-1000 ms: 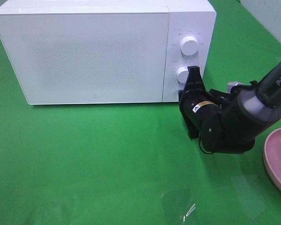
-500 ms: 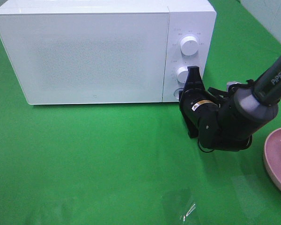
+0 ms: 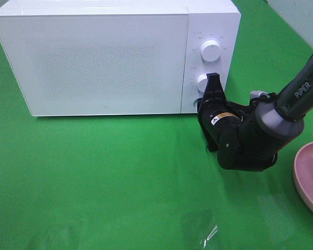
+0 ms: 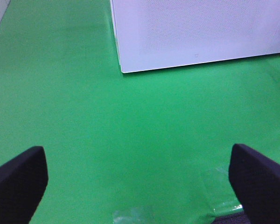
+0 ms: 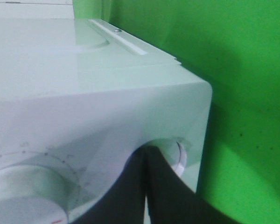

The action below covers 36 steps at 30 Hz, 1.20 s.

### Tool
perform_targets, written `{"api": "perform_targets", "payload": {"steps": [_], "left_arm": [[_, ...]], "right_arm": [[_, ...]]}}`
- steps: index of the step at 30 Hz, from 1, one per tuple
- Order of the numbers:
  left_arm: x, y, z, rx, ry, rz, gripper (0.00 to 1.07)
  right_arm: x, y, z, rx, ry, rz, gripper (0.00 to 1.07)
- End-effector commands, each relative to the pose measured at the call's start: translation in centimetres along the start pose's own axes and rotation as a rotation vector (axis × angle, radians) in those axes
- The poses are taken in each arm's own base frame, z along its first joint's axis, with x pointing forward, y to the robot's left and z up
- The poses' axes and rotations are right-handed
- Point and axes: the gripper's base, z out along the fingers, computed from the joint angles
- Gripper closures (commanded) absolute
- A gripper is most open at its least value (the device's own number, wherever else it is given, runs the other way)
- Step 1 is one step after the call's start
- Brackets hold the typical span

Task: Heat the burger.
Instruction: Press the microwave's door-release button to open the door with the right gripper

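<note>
- Currently the right tool is fully closed, holding nothing; its tip is pressed against the small round button at the bottom of the microwave's control panel (contact reads clearly in the right wrist view).
- That button sits just below the lower knob; the upper knob is further up the same panel.
- Microwave door is shut.
- Left tool is spread wide and empty, fingers hanging over bare green table in front of the microwave.
- Burger: not visible in any view, so cannot tell where it is.
- Pink plate sits at the table's right edge; only part of it is in frame.
</note>
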Motion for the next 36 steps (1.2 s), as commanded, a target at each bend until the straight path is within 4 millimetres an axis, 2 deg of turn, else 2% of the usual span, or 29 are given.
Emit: {"api": "perform_targets", "payload": {"steps": [1, 6, 13, 17, 31, 36], "left_arm": [[0.0, 0.0, -0.2, -0.004, -0.030, -0.001, 0.09], [0.0, 0.0, -0.2, -0.004, -0.030, -0.001, 0.09], [0.0, 0.0, -0.2, -0.004, -0.030, -0.001, 0.09], [0.0, 0.0, -0.2, -0.004, -0.030, -0.001, 0.09], [0.0, 0.0, -0.2, -0.004, -0.030, -0.001, 0.09], [0.0, 0.0, -0.2, -0.004, -0.030, -0.001, 0.09]], "right_arm": [[-0.6, 3.1, 1.2, -0.201, -0.059, 0.028, 1.07], [-0.7, 4.4, 2.0, -0.264, -0.076, 0.043, 1.07], [-1.9, 5.3, 3.7, -0.239, -0.096, 0.014, 1.07], [-1.8, 5.7, 4.1, -0.237, -0.081, -0.021, 1.07], [-1.7, 5.3, 4.1, -0.185, -0.060, -0.015, 1.07], [-1.5, 4.9, 3.9, -0.089, -0.022, -0.003, 1.07]]}}
